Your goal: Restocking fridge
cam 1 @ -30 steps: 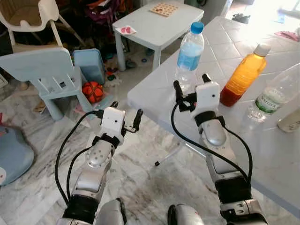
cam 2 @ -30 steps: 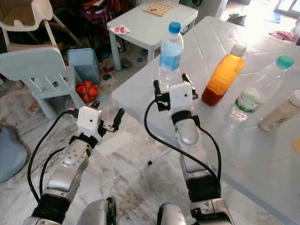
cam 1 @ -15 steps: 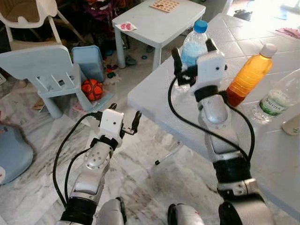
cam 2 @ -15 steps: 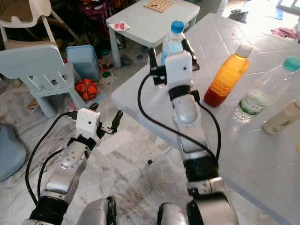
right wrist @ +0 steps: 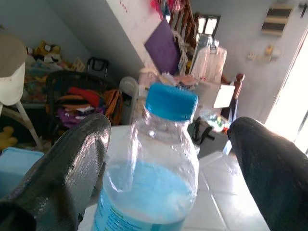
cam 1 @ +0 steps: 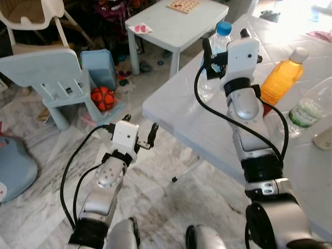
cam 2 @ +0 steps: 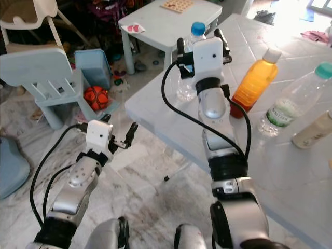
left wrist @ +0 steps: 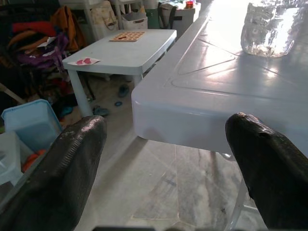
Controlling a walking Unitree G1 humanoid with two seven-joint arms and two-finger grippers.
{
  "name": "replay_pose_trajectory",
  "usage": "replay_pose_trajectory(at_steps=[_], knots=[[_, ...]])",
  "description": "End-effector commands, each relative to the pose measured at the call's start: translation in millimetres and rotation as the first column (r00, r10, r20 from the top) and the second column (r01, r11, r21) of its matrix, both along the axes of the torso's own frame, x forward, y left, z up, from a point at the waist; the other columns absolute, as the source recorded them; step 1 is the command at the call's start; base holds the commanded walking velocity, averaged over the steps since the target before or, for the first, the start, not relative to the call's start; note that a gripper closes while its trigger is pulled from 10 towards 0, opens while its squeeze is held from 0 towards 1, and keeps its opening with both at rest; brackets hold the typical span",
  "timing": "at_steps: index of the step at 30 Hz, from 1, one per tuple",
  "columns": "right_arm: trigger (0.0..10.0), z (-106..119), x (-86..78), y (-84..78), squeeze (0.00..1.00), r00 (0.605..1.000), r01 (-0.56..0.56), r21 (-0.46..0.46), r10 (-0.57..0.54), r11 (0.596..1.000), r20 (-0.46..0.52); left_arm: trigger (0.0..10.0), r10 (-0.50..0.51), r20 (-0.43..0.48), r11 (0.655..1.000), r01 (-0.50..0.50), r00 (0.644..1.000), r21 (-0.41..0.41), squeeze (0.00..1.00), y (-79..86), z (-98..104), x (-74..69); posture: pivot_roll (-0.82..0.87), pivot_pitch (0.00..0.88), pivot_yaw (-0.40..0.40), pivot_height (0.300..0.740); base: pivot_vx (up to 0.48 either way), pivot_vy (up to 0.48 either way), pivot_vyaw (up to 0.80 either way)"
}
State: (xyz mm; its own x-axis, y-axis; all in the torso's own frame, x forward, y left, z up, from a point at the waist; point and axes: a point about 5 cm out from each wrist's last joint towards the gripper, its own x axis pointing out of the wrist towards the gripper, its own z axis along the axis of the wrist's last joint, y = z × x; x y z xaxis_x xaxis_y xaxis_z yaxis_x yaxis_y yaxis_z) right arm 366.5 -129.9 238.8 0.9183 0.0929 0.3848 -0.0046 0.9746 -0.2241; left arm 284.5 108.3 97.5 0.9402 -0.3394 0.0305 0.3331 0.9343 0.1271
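nearest us, our left gripper hangs low at 8 o'clock over the marble floor, fingers spread with nothing between them. further out at 1 o'clock, our right gripper is raised over the white table, fingers apart on either side of the blue-capped water bottle, not clamped. beyond, the orange juice bottle stands at 2 o'clock.

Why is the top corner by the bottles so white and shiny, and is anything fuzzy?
Left eye view: sunlight glares on the white table, washing out the far corner. Right wrist view: the black fingers look soft, too near, while the water bottle is sharp.
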Motion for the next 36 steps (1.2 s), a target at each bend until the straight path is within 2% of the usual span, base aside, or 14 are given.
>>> replay_pose_trajectory(at_steps=[1,2,3,4,7,8,11,12,22,24,26,28,33,36], knots=[[9.9,13,6.1,-2.6,0.0,1.0,-0.011,0.031,0.011,0.999,0.007,10.0,-0.004,-0.004,1.0,0.004,1.0,0.02,0.0,0.1,0,-0.4,0.07,0.131,-0.006,0.74,0.0,0.0,0.0],[9.9,14,7.2,-2.4,0.0,1.0,-0.016,0.03,0.016,0.999,0.004,10.0,-0.004,-0.004,1.0,0.004,1.0,0.022,0.0,0.3,0,-0.3,0.07,0.132,-0.006,0.74,0.0,0.0,0.0],[4.4,16,9.1,-2.6,0.0,1.0,-0.021,0.031,0.021,0.999,0.002,10.0,-0.004,-0.004,1.0,0.004,1.0,0.024,0.0,0.6,0,-0.4,0.07,0.134,-0.005,0.74,0.0,0.0,0.0],[0.2,18,12.4,-2.8,0.0,0.999,-0.029,0.04,0.03,0.999,-0.011,10.0,-0.005,-0.005,1.0,0.005,1.0,0.028,0.0,1.4,0,-0.6,0.07,0.138,-0.004,0.74,0.0,0.0,0.0],[0.0,22,17.3,-1.7,0.0,0.998,-0.051,0.061,0.052,0.997,-0.027,10.0,-0.004,-0.009,0.999,0.004,1.0,0.036,0.0,3.5,0,-1.2,0.07,0.143,0.0,0.74,0.0,0.0,0.0],[0.7,25,19.4,-0.4,0.0,0.998,-0.063,0.056,0.064,0.996,-0.024,10.0,-0.004,-0.01,0.999,0.004,1.0,0.039,0.0,4.3,-1,-1.7,0.07,0.146,0.002,0.74,0.0,0.0,0.0],[0.9,31,23.7,3.1,0.0,0.996,-0.086,0.048,0.087,0.995,-0.027,10.0,-0.005,-0.013,0.999,0.006,1.0,0.044,0.0,5.8,-1,-2.9,0.08,0.151,0.005,0.74,0.0,0.0,0.0],[1.6,32,26.6,4.8,0.0,0.994,-0.095,0.065,0.098,0.993,-0.045,10.0,-0.006,-0.015,0.999,0.007,1.0,0.048,0.0,6.6,-1,-3.9,0.08,0.154,0.005,0.74,0.0,0.0,0.0],[1.6,39,36.1,8.9,0.0,0.988,-0.107,0.098,0.117,0.989,-0.102,10.0,-0.008,-0.024,0.998,0.009,1.0,0.063,0.0,8.7,-3,-7.0,0.09,0.168,0.008,0.74,0.0,0.0,0.0],[2.2,40,37.6,7.4,0.0,0.986,-0.103,0.097,0.114,0.99,-0.12,10.0,-0.009,-0.025,0.998,0.01,1.0,0.067,0.0,9.1,-3,-7.3,0.09,0.17,0.009,0.74,0.0,0.0,0.0],[2.1,41,40.2,2.3,0.0,0.982,-0.083,0.113,0.1,0.99,-0.157,10.0,-0.008,-0.028,0.997,0.01,1.0,0.072,0.0,9.7,-3,-6.8,0.09,0.17,0.009,0.74,0.0,0.0,0.0],[1.8,41,40.9,-0.6,0.0,0.981,-0.076,0.121,0.095,0.99,-0.168,10.0,-0.007,-0.029,0.997,0.009,1.0,0.074,0.0,9.7,-3,-6.7,0.08,0.17,0.008,0.74,0.0,0.0,0.0],[1.9,40,41.2,-6.8,0.0,0.981,-0.055,0.11,0.074,0.992,-0.179,10.0,-0.008,-0.03,0.997,0.01,1.0,0.076,0.0,8.8,-3,-6.4,0.08,0.169,0.009,0.74,0.0,0.0,0.0],[1.6,38,41.6,-11.7,0.0,0.979,-0.038,0.113,0.06,0.993,-0.195,10.0,-0.009,-0.031,0.997,0.012,0.999,0.078,0.0,8.1,-3,-5.6,0.07,0.168,0.009,0.74,0.0,0.0,0.0]])
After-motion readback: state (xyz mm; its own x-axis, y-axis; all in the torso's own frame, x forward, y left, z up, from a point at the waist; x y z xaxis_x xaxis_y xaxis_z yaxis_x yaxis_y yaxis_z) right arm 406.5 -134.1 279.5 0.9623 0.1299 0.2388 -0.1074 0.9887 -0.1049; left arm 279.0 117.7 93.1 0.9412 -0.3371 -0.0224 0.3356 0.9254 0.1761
